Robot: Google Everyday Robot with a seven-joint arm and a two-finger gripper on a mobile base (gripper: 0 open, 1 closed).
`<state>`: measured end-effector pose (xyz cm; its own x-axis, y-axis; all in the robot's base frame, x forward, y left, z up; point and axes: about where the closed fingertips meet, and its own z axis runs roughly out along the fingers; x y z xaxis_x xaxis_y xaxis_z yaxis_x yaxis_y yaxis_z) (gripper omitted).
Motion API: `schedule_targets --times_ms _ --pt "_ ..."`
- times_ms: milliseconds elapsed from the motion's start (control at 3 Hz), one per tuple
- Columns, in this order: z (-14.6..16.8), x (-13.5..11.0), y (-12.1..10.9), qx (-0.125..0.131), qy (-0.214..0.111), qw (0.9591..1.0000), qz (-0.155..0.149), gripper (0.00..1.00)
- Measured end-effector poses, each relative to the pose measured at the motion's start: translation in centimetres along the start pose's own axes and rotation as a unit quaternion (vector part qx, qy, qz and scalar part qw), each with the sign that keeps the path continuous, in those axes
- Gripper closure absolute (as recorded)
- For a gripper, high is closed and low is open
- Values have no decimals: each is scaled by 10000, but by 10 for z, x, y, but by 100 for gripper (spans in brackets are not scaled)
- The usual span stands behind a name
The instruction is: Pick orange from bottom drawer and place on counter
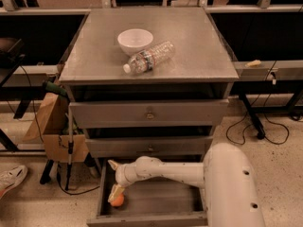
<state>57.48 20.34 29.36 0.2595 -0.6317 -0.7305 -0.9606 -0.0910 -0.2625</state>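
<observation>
One orange (pixel 118 201) | directly under claw (pixel 115 193) | bottom drawer (pixel 161 203), left end

Speckled pale stone floor (pixel 279 178) around grey metal drawer cabinet (pixel 189 112), brown cardboard box (pixel 47 119) left of it, white sneaker (pixel 10 178) farther left, dim warm light.

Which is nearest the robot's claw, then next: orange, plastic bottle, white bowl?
From the gripper, down in the bottom drawer, left side:
1. Orange, right at it, in the drawer.
2. Plastic bottle, up on the counter.
3. White bowl, just behind the bottle.
</observation>
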Motion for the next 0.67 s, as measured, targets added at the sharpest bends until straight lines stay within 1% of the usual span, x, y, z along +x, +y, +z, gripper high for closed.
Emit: schedule_targets --times_ms 333,667 --pt "7 45 4 113 5 9996 255 0" --pt "9 103 24 146 124 9978 638 0"
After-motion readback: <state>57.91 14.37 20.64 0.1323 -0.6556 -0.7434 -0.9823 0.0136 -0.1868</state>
